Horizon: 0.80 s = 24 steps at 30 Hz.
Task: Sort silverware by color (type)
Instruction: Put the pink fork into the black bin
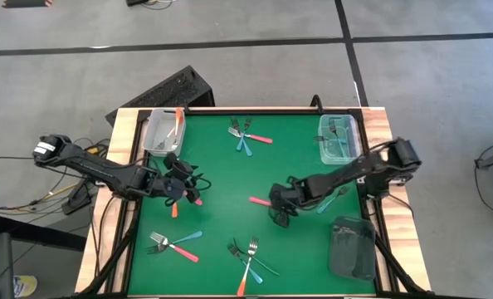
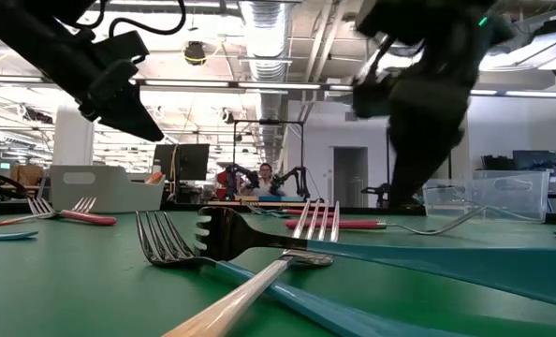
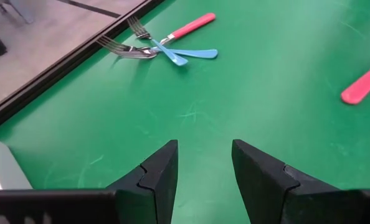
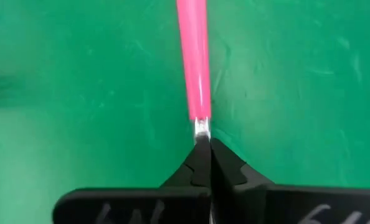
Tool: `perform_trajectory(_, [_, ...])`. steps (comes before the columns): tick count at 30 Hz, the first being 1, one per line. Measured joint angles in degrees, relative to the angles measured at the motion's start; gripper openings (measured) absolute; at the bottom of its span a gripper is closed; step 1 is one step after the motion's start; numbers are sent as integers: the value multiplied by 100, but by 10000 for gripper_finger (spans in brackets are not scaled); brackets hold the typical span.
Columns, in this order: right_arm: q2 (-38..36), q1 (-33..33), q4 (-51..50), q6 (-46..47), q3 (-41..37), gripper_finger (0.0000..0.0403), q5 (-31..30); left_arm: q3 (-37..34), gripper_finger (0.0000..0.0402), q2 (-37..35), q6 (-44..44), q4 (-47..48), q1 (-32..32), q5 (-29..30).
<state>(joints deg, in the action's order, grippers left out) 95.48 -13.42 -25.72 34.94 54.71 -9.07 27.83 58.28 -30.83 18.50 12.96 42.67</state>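
Small forks with pink, teal or orange handles lie in clusters on the green mat. One cluster is at the far middle, one near left and one near middle. My right gripper is right of the mat's middle, shut just above a pink-handled fork. My left gripper hangs open over the left part of the mat with nothing between its fingers. An orange fork and a pink one lie beside it. My right gripper has its two empty fingertips above the pink fork's silver neck, just past the end of the pink handle. The fingers slant down from above. The handle sticks out toward the table's left; the fingers hide the tines.
A clear bin at the far left corner holds an orange fork. A clear bin at the far right holds teal forks. A dark bin stands at the near right. A raised black rim edges the mat.
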Motion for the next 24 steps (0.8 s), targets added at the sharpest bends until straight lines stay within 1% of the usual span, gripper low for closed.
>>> perform_trajectory(3, [-532,-303,-532,360,0,6,-384,0,139,-1,0,1,-99,2])
perform_trajectory(6, [-985,-613,-1046,690,12,7,-434,0,139,0,-4,-22,-157,2])
perform_trajectory(8, [-1109,-781,-1132,820,12,18,-502,0,139,-2,-4,-32,-181,2])
perform_trajectory(10, [-1128,-921,-1063,860,9,39,-845,0,139,-1,-4,-112,-209,4])
perform_trajectory(12, [-1013,-971,-784,771,18,63,-1248,0,139,-1,8,-235,-224,1])
perform_trajectory(15, [-661,-926,-459,510,18,100,-1559,0,139,42,17,-375,-224,3])
perform_trajectory(18, [-277,-792,-177,398,18,136,-1568,-2,139,145,17,-401,-224,-42])
perform_trajectory(20, [-35,-669,-16,403,20,157,-1468,-4,139,241,21,-381,-224,-207])
perform_trajectory(24, [381,-491,150,404,18,182,-1219,-4,139,468,109,-397,-223,-399])
